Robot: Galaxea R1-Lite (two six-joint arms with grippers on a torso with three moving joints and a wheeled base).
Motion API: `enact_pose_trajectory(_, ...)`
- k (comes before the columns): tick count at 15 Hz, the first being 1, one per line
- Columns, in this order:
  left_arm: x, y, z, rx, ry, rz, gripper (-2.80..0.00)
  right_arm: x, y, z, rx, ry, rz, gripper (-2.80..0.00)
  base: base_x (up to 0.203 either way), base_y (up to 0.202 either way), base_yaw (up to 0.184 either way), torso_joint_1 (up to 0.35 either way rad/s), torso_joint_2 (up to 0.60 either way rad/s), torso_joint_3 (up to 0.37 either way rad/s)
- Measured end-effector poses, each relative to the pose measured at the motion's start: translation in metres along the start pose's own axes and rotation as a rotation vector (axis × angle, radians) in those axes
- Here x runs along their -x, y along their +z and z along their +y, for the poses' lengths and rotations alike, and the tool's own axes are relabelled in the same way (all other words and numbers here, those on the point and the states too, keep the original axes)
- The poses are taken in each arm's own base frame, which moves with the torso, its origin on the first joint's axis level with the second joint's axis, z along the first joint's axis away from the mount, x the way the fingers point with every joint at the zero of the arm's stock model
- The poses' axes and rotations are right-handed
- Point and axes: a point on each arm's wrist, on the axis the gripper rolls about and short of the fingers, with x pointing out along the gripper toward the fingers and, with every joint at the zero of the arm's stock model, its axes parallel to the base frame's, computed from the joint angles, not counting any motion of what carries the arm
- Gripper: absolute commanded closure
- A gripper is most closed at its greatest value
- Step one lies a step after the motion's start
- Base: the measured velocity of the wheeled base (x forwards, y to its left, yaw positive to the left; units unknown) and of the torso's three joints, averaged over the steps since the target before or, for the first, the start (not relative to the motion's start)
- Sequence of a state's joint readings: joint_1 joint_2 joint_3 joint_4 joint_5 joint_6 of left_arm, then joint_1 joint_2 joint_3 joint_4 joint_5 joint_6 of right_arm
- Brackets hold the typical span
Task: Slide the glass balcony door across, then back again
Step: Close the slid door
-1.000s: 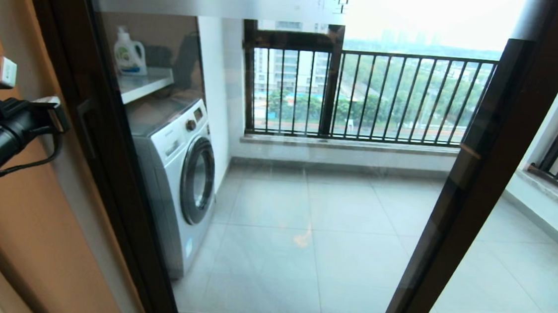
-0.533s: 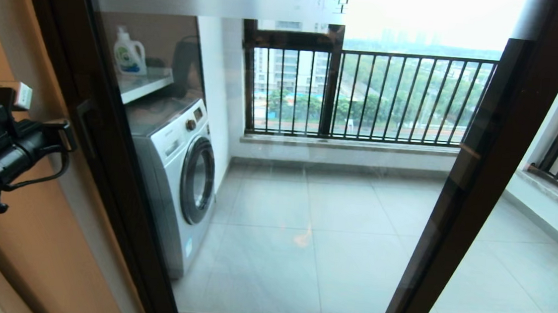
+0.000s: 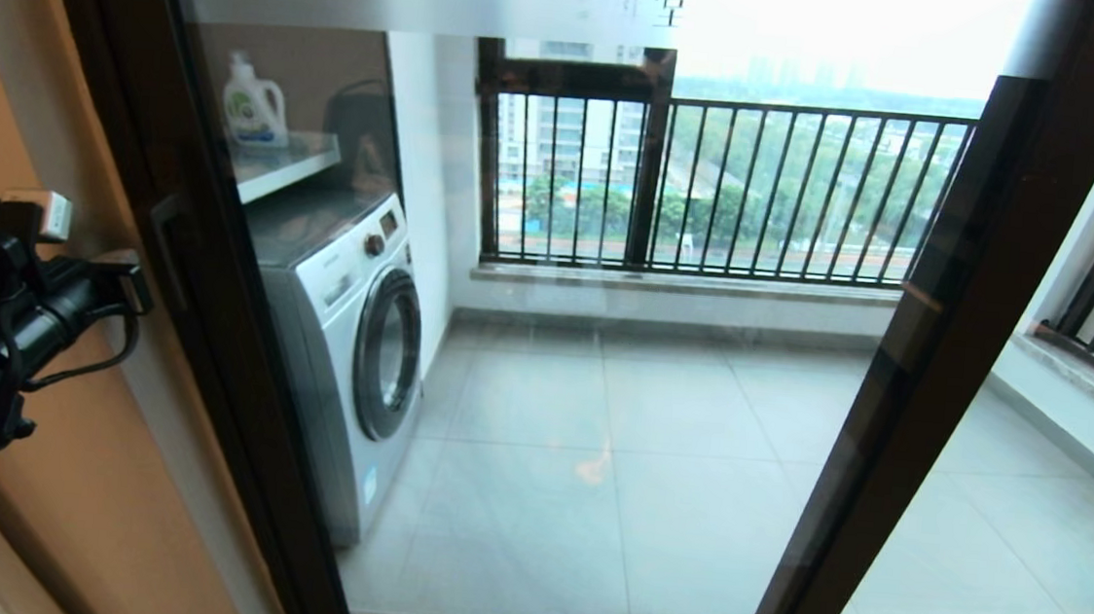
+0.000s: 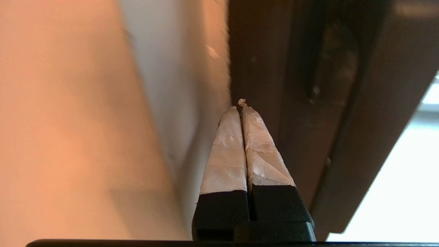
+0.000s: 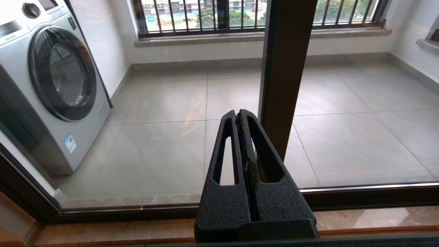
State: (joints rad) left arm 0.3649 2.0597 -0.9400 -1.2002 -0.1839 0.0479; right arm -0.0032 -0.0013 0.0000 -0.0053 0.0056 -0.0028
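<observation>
A washing machine [image 3: 350,331] stands on the grey tiled floor [image 3: 651,471]. A detergent bottle [image 3: 252,104] sits on the shelf [image 3: 300,163] above it. A black railing [image 3: 761,192] spans the far window.

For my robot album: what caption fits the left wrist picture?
The left tool, shut with taped fingers, points at the dark frame of the glass balcony door, beside its black handle.

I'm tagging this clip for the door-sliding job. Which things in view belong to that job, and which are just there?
Belongs to the job:
- glass balcony door, with its handle
- left gripper, shut, at the door's frame edge

Just there:
- right gripper, shut, idle
- washing machine
- detergent bottle on the shelf
- balcony railing
</observation>
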Motion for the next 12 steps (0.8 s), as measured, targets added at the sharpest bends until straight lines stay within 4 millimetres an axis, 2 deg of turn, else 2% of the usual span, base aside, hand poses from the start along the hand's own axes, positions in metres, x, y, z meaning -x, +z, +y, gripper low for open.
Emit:
enact_pose_trajectory(7, -0.002, -0.010, -0.003, 0.002, -0.023, 0.027, 0.00, 0.000, 0.000, 0.000, 0.000, 0.000, 0.000, 0.00, 0.000, 0.000, 0.000, 0.000, 0.00, 0.000)
enact_pose_trajectory(12, 0.009, -0.022, -0.023, 0.010, -0.089, 0.065, 0.00, 0.000, 0.000, 0.000, 0.000, 0.000, 0.000, 0.00, 0.000, 0.000, 0.000, 0.000, 0.00, 0.000)
